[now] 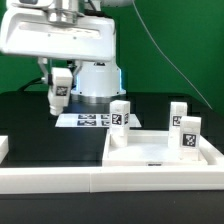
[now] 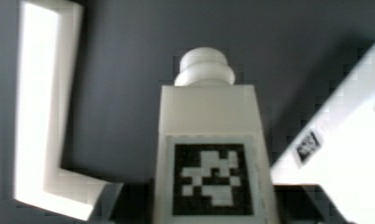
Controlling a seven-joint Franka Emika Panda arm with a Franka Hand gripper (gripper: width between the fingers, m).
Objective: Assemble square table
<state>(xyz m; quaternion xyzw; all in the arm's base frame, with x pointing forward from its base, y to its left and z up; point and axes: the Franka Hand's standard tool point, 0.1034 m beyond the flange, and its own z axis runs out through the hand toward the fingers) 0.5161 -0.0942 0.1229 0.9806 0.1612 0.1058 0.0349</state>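
My gripper (image 1: 58, 80) is shut on a white tagged leg post (image 1: 60, 93) and holds it in the air above the black table, toward the exterior view's left. In the wrist view the leg post (image 2: 210, 130) fills the middle, tag facing the camera and narrow screw end (image 2: 205, 65) pointing away; the gripper (image 2: 210, 208) clamps it from both sides. The square table top (image 1: 150, 160), a white rimmed tray, lies at the exterior view's right. Three leg posts stand upright on it (image 1: 120, 115) (image 1: 178, 114) (image 1: 188, 138). One corner of the table top (image 2: 344, 110) shows in the wrist view.
The marker board (image 1: 90, 120) lies flat behind the table top, below the robot base. A long white border rail (image 1: 90, 182) runs along the front edge, with an end piece (image 1: 3, 148) at the left. In the wrist view an L-shaped white rail (image 2: 51, 110) lies beside the held leg.
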